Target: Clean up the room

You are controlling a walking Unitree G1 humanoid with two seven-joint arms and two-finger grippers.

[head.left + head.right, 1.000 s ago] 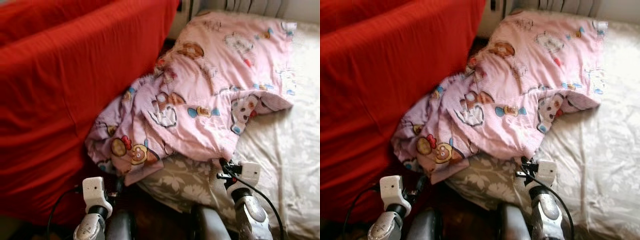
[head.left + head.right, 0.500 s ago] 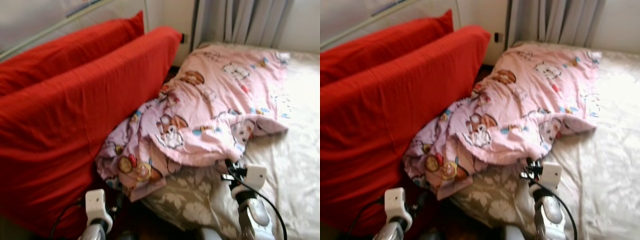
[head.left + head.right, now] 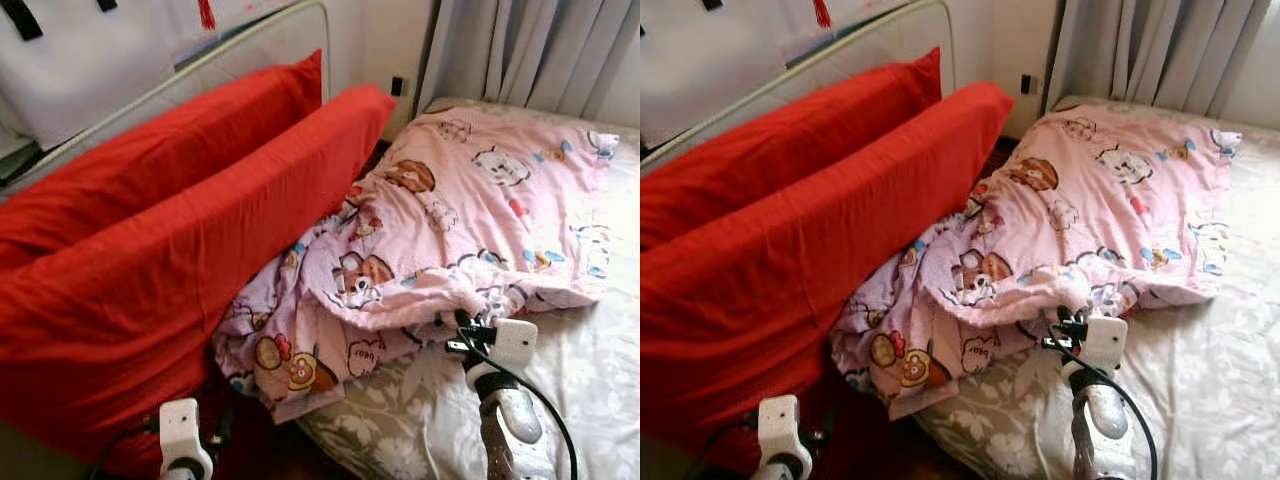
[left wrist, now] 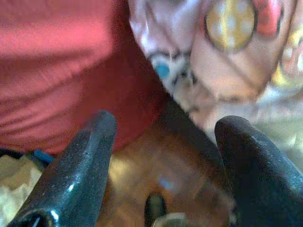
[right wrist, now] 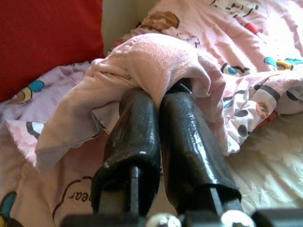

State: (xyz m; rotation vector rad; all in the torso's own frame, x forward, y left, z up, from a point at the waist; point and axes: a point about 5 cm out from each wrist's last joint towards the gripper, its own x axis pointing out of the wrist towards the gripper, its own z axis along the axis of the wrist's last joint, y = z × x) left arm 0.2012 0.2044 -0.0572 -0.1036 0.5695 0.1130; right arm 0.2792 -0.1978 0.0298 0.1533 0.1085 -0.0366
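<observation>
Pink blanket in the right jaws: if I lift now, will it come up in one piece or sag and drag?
The pink blanket looks soft and floppy, so it will likely sag. The right gripper pinches only one fold, so the rest may trail. The end hanging beside the red cushion could drag.

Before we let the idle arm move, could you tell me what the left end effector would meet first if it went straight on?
Probably the red cushion or the hanging pink blanket; the left end effector is open, and depth is unclear.
</observation>
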